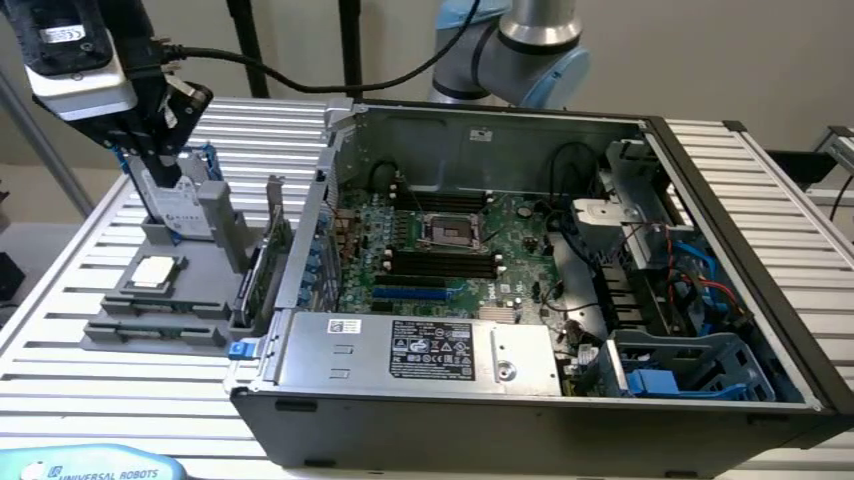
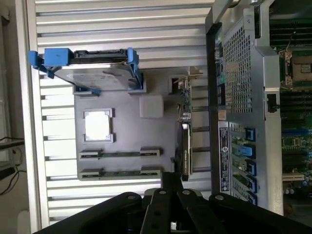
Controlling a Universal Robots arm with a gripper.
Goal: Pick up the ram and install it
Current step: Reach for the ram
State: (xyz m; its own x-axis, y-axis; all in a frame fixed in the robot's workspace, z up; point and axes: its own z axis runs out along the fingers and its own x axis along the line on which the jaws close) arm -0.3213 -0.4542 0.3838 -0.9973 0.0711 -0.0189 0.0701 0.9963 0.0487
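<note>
1. Looking at the exterior view, I have the black two-finger gripper (image 1: 160,165) at about ten o'clock in the picture. It hangs above the grey plastic parts fixture (image 1: 100,337) and close to the silver hard drive in its blue caddy (image 1: 187,205).
2. The jaws are pressed together, and I can see nothing between them. In the wrist view the dark fingertips (image 2: 168,183) meet over the fixture's edge.
3. I judge that the ram, a long thin dark-green circuit-board stick (image 1: 158,305), sits on edge in a narrow slot of the fixture. It is at six o'clock from the gripper and at six o'clock from the square silver processor chip (image 1: 154,270). Standing on edge leaves its long faces free for a pinch from above.
4. A second narrow slot lies beside it. I cannot tell whether that one is filled.
5. The open dark-grey computer case (image 1: 534,420) lies on its side at three o'clock from the fixture. That turns the green motherboard (image 1: 514,235) upward, so the row of black memory slots (image 1: 434,262) can be reached from overhead.
6. The upright green expansion card with a metal bracket (image 1: 260,265) stands between the fixture and the case wall, apart from the ram.
7. As I read it, the pickup is not yet made.
</note>
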